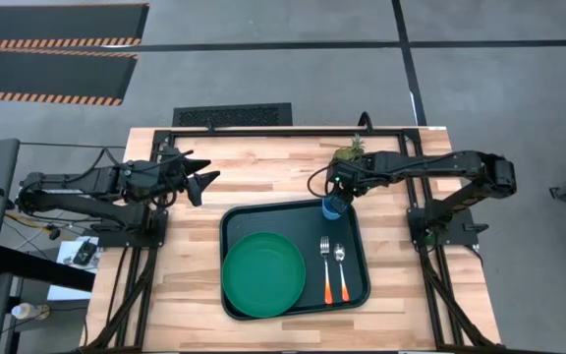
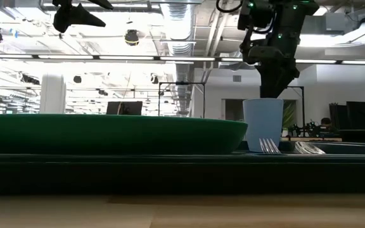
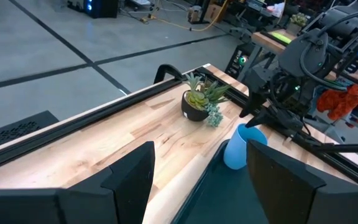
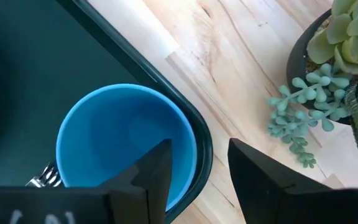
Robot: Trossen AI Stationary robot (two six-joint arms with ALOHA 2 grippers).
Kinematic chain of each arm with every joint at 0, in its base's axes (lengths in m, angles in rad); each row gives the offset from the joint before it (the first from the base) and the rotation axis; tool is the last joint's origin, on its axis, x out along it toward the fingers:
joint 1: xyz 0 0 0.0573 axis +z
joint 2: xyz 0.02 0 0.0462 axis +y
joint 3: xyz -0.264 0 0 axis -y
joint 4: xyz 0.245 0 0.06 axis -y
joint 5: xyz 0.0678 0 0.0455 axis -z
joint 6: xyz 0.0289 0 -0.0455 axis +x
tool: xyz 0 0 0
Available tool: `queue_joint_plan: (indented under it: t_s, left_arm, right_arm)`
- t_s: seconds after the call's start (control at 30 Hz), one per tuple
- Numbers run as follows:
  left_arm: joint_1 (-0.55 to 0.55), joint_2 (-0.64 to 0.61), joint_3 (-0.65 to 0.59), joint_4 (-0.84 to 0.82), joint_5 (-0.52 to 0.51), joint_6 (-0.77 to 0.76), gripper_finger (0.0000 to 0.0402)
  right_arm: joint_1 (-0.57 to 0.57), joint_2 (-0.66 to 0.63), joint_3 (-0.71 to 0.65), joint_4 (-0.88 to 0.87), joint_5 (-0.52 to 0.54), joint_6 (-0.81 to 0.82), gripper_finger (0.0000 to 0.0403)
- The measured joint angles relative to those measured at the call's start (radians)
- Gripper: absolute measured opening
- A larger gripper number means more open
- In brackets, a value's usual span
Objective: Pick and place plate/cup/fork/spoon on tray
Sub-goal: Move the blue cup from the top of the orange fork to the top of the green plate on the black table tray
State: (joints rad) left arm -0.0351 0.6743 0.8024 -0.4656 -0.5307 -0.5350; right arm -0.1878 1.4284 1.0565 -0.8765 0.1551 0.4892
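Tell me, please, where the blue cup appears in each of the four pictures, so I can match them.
High view: the cup stands at the tray's far right corner, under the right gripper.
Low view: right of centre, behind the fork.
Left wrist view: right of centre, beside the potted plant.
Right wrist view: lower left, seen from above.
Shared landmark: the potted plant.
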Motion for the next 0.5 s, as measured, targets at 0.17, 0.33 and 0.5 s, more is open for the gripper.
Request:
queue_joint_plan:
  t_s: [0.17, 0.33, 0.5]
  left_arm:
    - [0.0, 0.0, 0.0, 0.0, 0.001, -0.001, 0.0238]
    - [0.0, 0.0, 0.0, 0.0, 0.001, -0.002, 0.0238]
    - [0.0, 0.0, 0.0, 0.002, 0.001, -0.003, 0.0238]
  right_arm:
    - [0.004, 0.0, 0.0, 0.006, 0.0, 0.0, 0.0162]
    - [0.004, -0.014, 0.016, 0.04, 0.004, -0.022, 0.0141]
    - [-0.03, -0.094, 0.125, 0.002, 0.008, -0.073, 0.0133]
